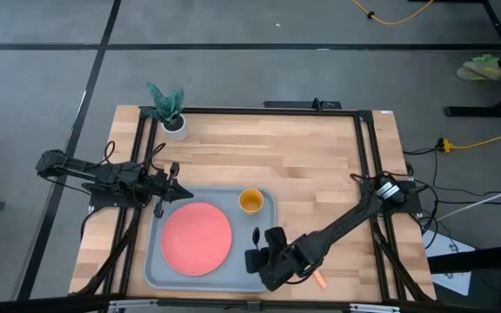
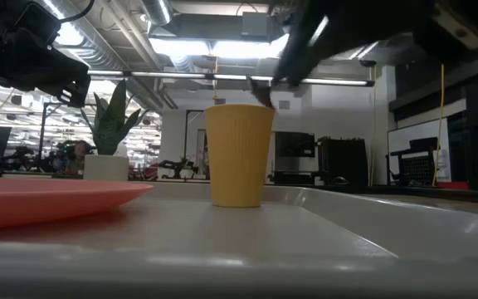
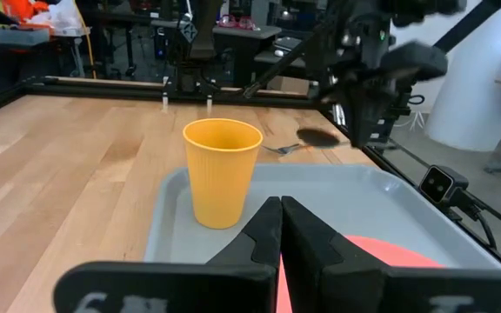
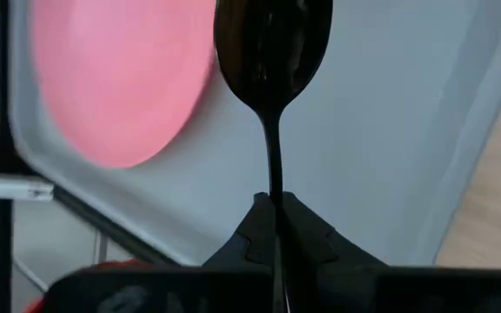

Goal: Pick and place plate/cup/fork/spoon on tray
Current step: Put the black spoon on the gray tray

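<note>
Two fingers of the right gripper (image 4: 275,209) pinch the spoon (image 4: 272,52) above the tray (image 4: 390,130).

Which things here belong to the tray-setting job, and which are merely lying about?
Job: tray, plate, cup, spoon held by the right end effector, fork.
Lying about: potted plant, yellow cable.

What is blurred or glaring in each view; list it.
Low view: ceiling lights glare, and the near tray is soft. Right wrist view: the spoon and plate are blurred, with sheen on the spoon's bowl. Left wrist view: the cup is sharp, the right arm blurred.
</note>
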